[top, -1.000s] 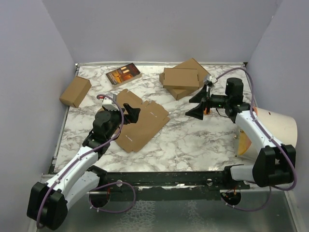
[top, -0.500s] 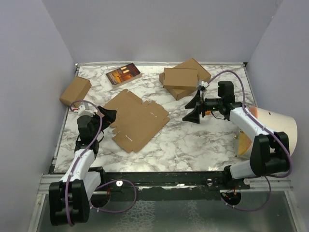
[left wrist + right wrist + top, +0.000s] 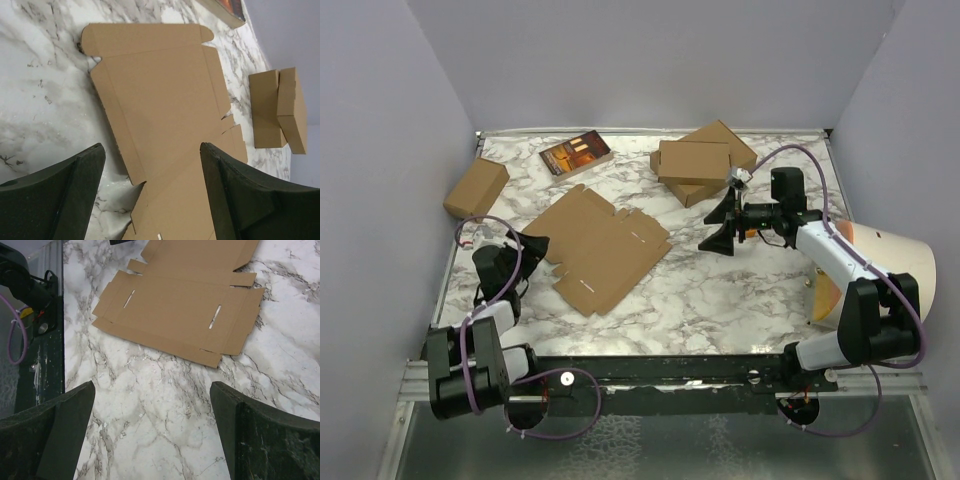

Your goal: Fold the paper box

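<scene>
The paper box [image 3: 601, 243] is a flat brown die-cut cardboard sheet with flaps and two slits, lying unfolded on the marble table left of centre. It also shows in the left wrist view [image 3: 160, 95] and the right wrist view [image 3: 180, 302]. My left gripper [image 3: 533, 246] is open and empty, just off the sheet's left edge; in its wrist view [image 3: 150, 195] the jaws stand wide apart over the sheet. My right gripper [image 3: 719, 227] is open and empty, well right of the sheet, above bare marble [image 3: 152, 430].
A stacked pair of folded brown boxes [image 3: 700, 162] sits at the back right. A small thick carton [image 3: 476, 189] sits at the back left, a dark book [image 3: 576, 154] behind the sheet. A cream lamp-like object [image 3: 880, 265] lies at the right edge.
My left arm has pulled back left and toward its base, off the sheet. My right gripper has shifted slightly left and toward the front. The sheet lies flat, unmoved.
</scene>
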You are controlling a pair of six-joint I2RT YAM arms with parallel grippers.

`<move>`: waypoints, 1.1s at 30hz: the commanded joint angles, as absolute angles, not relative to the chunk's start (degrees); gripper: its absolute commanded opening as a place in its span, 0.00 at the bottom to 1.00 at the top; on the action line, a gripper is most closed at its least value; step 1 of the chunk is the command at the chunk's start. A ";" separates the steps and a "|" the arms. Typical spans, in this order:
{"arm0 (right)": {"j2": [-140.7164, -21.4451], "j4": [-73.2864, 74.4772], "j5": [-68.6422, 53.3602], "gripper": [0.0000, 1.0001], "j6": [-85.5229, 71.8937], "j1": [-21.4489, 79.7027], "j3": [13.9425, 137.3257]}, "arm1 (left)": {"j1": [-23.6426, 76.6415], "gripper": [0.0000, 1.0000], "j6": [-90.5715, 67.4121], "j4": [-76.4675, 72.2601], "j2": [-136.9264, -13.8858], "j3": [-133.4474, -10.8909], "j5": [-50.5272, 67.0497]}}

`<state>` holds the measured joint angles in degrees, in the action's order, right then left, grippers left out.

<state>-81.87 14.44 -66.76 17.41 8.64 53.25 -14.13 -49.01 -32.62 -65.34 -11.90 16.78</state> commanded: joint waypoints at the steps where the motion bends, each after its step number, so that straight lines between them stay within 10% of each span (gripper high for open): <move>1: -81.82 15.64 -65.91 0.99 18.89 8.88 54.94 | -14.41 0.76 -51.21 -44.08 -70.83 -10.04 19.60; 33: -81.07 15.38 -65.99 0.99 18.90 8.88 54.49 | -14.41 0.02 -48.82 -63.91 -91.03 -11.05 26.80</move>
